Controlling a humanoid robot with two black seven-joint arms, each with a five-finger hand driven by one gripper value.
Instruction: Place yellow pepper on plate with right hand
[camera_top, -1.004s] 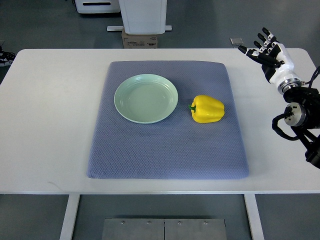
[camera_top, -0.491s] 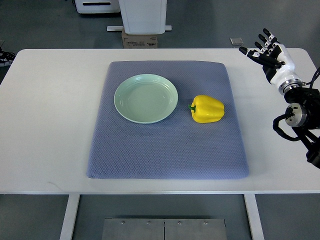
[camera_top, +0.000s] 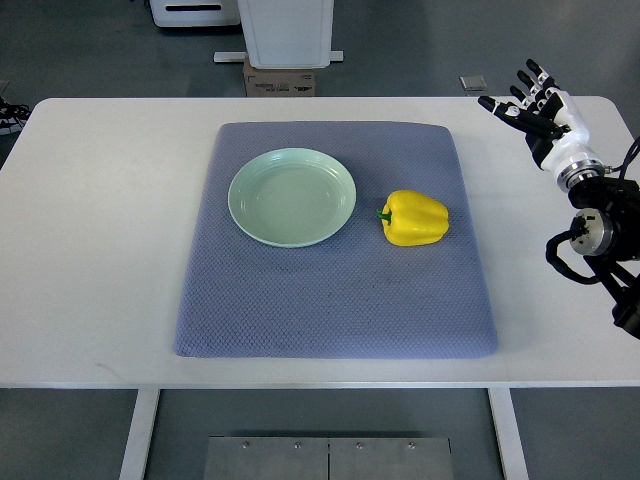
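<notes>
Right hand (camera_top: 541, 108) hovering far right with fingers spread and empty, I am seeing yellow pepper (camera_top: 415, 218) lying just right of plate (camera_top: 292, 197)

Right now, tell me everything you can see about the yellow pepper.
The yellow pepper is a glossy, lobed bell pepper, whole as far as it shows, lying on its side with its short green stem pointing left toward the pale green plate. It rests on the blue-grey quilted mat, just right of the plate and apart from it. Nothing else touches it; the right hand is far off by the table's right corner, fingers spread.
</notes>
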